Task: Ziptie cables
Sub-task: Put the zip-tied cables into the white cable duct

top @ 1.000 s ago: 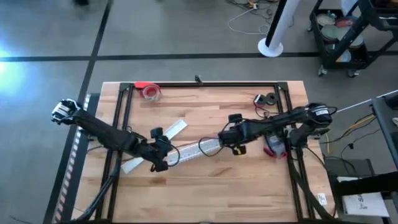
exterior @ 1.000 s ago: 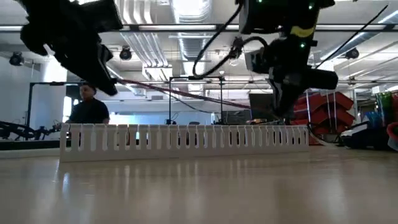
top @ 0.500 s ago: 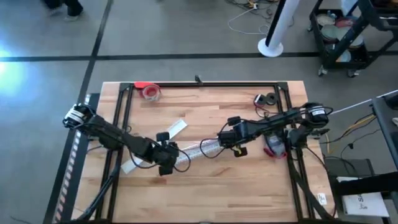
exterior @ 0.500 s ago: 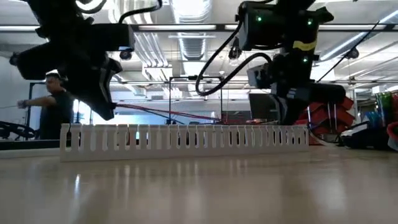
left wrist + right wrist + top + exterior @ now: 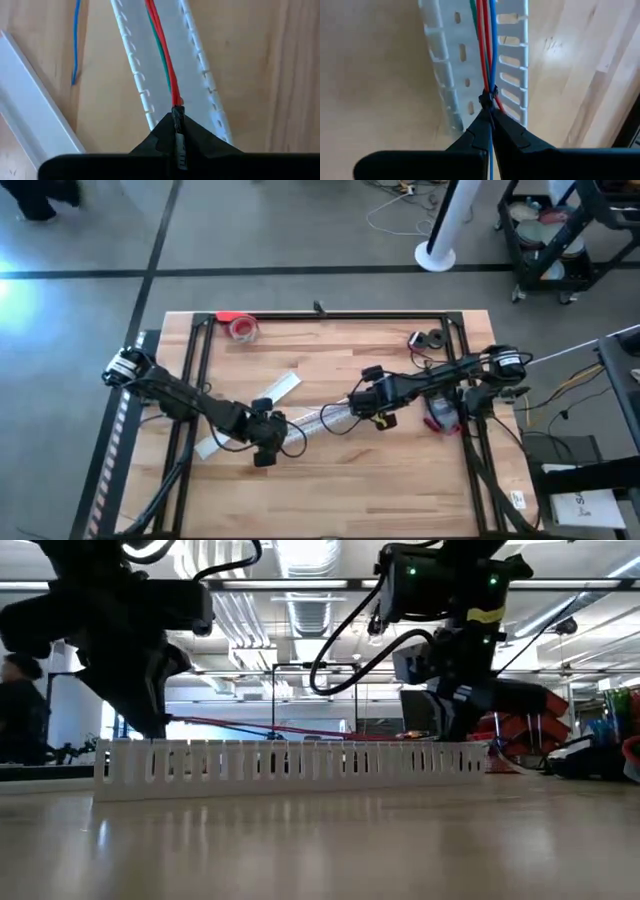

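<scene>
Left gripper [image 5: 177, 131] and right gripper [image 5: 490, 116] each have jaws clamped on opposite ends of the cables [image 5: 164, 55], holding the bundle taut along the white slotted wire duct [image 5: 290, 766] on the surface [image 5: 340, 470], likely to seat it before tying.

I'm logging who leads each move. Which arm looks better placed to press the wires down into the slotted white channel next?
Probably left. The left gripper, shut on the cables, sits right at the white channel end. The right gripper also clamps them, above the other end.
</scene>
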